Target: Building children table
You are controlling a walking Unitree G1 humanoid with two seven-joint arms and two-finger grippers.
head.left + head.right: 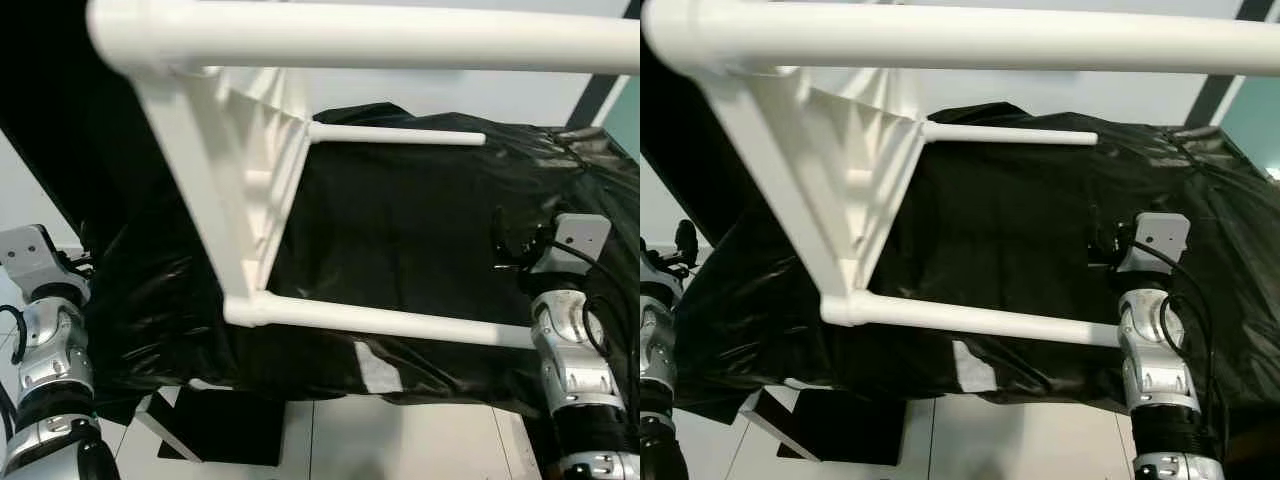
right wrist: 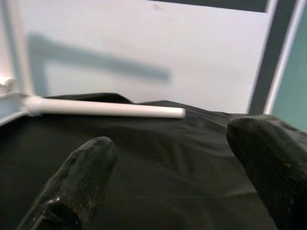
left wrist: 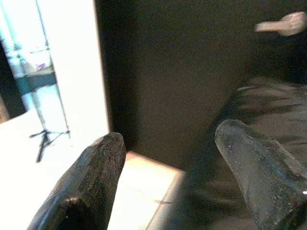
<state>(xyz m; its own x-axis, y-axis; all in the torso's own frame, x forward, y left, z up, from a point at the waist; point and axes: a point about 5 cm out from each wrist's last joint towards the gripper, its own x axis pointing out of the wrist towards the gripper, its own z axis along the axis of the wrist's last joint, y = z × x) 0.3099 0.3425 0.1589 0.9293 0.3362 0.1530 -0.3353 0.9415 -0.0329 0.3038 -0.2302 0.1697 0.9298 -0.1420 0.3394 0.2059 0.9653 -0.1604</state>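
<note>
While lying on its side atop black plastic sheeting (image 1: 420, 250), white plastic children's table (image 1: 250, 190) points legs rightward; nearer right gripper (image 2: 168, 153), fingers spread wide and empty, likewise left gripper (image 3: 177, 172).

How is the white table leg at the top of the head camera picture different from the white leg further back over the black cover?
The near leg looks much thicker and runs across the whole picture, past its right edge; the far leg looks thin and short, and its free end is in sight. The near leg stands out against the pale wall, the far leg against the black cover. Both are white, round, roughly level and joined to the white tabletop.
</note>
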